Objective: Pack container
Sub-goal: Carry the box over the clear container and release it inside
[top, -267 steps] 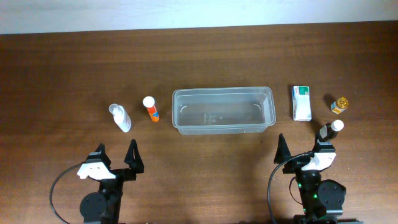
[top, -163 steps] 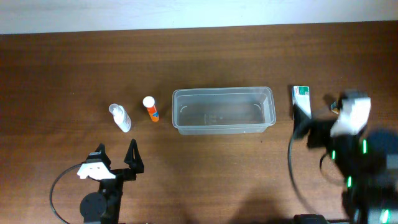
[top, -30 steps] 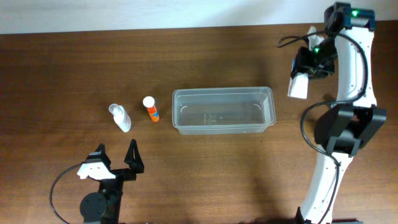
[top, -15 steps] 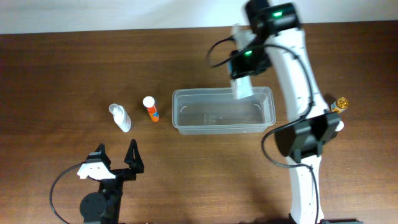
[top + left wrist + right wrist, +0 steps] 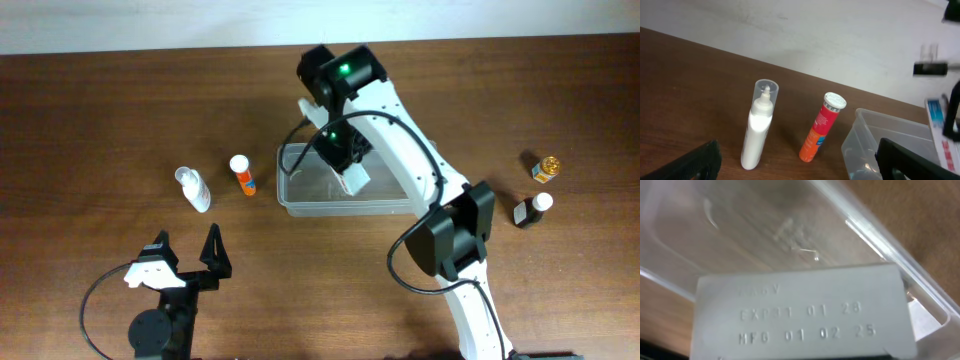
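Our left gripper (image 5: 187, 247) rests wide open, near left. The clear rectangular plastic container (image 5: 385, 208), long axis left-right, lies mid-table directly under our right gripper (image 5: 343, 165), which clamps the white cardboard box (image 5: 354, 181) over its left half.

Your right tool (image 5: 346, 168) has left rest spot, lifted box (image 5: 354, 182) off worktop (image 5: 100, 110) right of container (image 5: 400, 208), swung across. Half second ago box hung over container's right part; now over left half, tilted.
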